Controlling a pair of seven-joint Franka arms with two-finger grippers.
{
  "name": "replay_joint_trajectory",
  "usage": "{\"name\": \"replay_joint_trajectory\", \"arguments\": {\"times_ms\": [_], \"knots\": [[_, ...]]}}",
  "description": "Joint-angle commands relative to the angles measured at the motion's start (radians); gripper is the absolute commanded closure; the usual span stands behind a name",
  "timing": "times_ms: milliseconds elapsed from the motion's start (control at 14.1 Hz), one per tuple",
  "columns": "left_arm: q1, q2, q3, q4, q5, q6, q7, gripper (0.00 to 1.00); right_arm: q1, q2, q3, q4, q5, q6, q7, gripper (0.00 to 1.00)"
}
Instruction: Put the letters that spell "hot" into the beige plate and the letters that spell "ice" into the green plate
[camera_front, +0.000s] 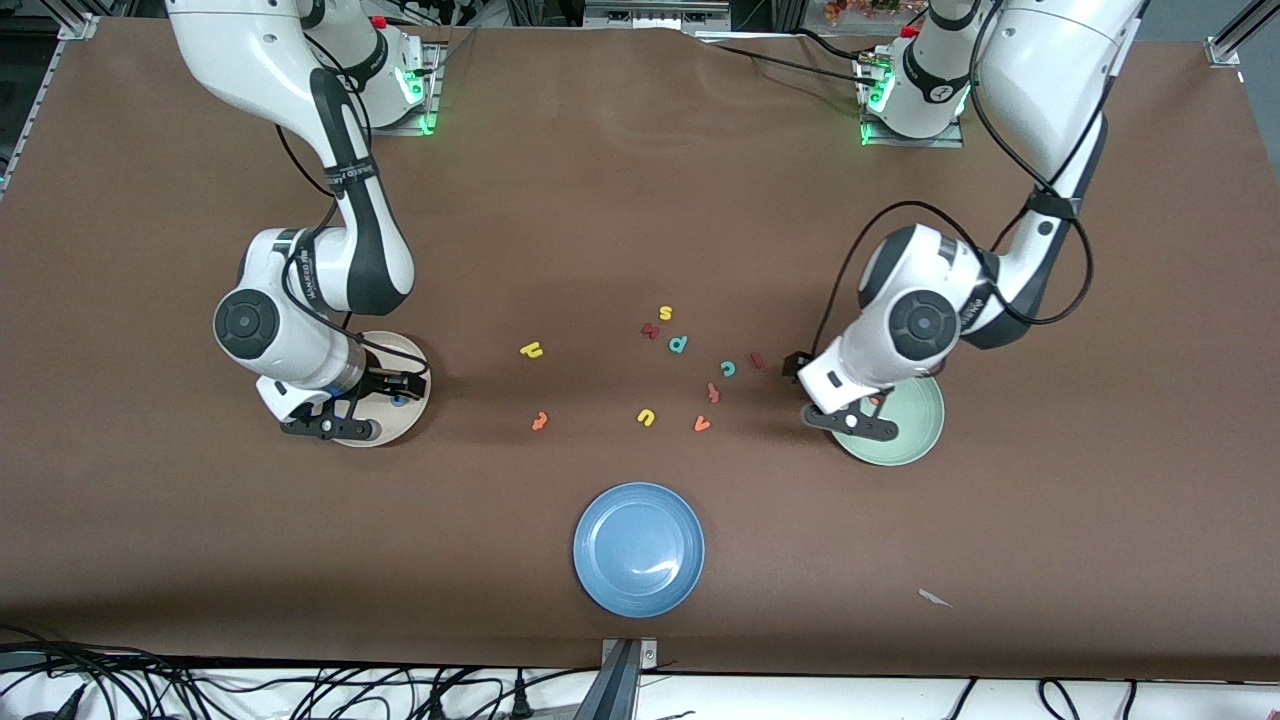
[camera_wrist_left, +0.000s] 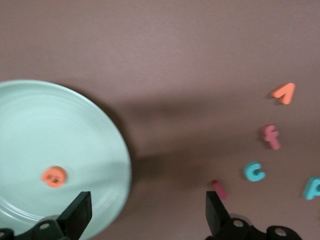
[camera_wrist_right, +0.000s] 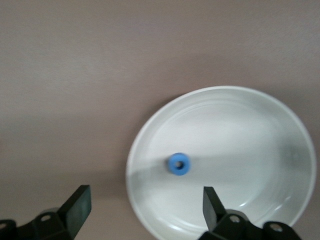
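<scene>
Front view: brown table (camera_front: 620, 220) carries scattered letters and three plates.

surface (camera_front: 640, 200): matt brown covering, cloth- or paper-like, faintly creased | blue plate (camera_front: 600, 580): glossy, smooth glaze with a light glint | green plate (camera_wrist_left: 30, 125): smooth, soft sheen | beige plate (camera_wrist_right: 250, 130): smooth, slightly glossy | blue o (camera_wrist_right: 178, 164), orange e (camera_wrist_left: 53, 176), teal c (camera_wrist_left: 254, 171): matt, foam-like | arm shells: glossy white plastic
</scene>
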Motion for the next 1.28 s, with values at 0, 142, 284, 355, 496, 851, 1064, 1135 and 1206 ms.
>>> {"name": "replay_joint_trajectory", "arguments": {"times_ms": [0, 142, 284, 355, 496, 851, 1064, 1135, 1206], "knots": [[-0.06, 0.002, 0.004, -0.009, 0.012, -0.011, -0.215, 0.01, 0.045, -0.01, 0.025, -0.003, 0.017, 0.024, 0.157, 0.0], [-0.073, 0.026, 0.002, -0.012, 0.009, -0.002, -0.309, 0.1, 0.094, 0.0, 0.026, -0.003, 0.017, 0.034, 0.283, 0.0], [-0.083, 0.06, 0.002, -0.015, 0.01, 0.027, -0.405, 0.24, 0.149, 0.008, 0.026, -0.006, 0.018, 0.06, 0.433, 0.0], [-0.093, 0.075, 0.002, -0.013, 0.009, 0.049, -0.458, 0.27, 0.168, 0.014, 0.026, -0.006, 0.031, 0.069, 0.52, 0.0], [-0.105, 0.106, 0.002, -0.022, 0.009, 0.085, -0.524, 0.33, 0.212, 0.035, 0.026, -0.006, 0.037, 0.092, 0.66, 0.0], [-0.106, 0.12, 0.002, -0.028, -0.056, 0.107, -0.541, 0.44, 0.262, 0.077, 0.026, -0.007, 0.038, 0.126, 0.894, 0.0], [-0.105, 0.129, 0.002, -0.038, -0.056, 0.107, -0.538, 0.56, 0.269, 0.092, 0.052, -0.012, 0.04, 0.152, 0.963, 0.0], [-0.103, 0.129, 0.001, -0.041, -0.057, 0.107, -0.539, 0.67, 0.269, 0.095, 0.061, -0.013, 0.038, 0.162, 0.984, 0.0], [-0.105, 0.13, 0.002, -0.041, -0.057, 0.109, -0.539, 0.7, 0.271, 0.105, 0.064, -0.015, 0.038, 0.173, 0.995, 0.0]]}}
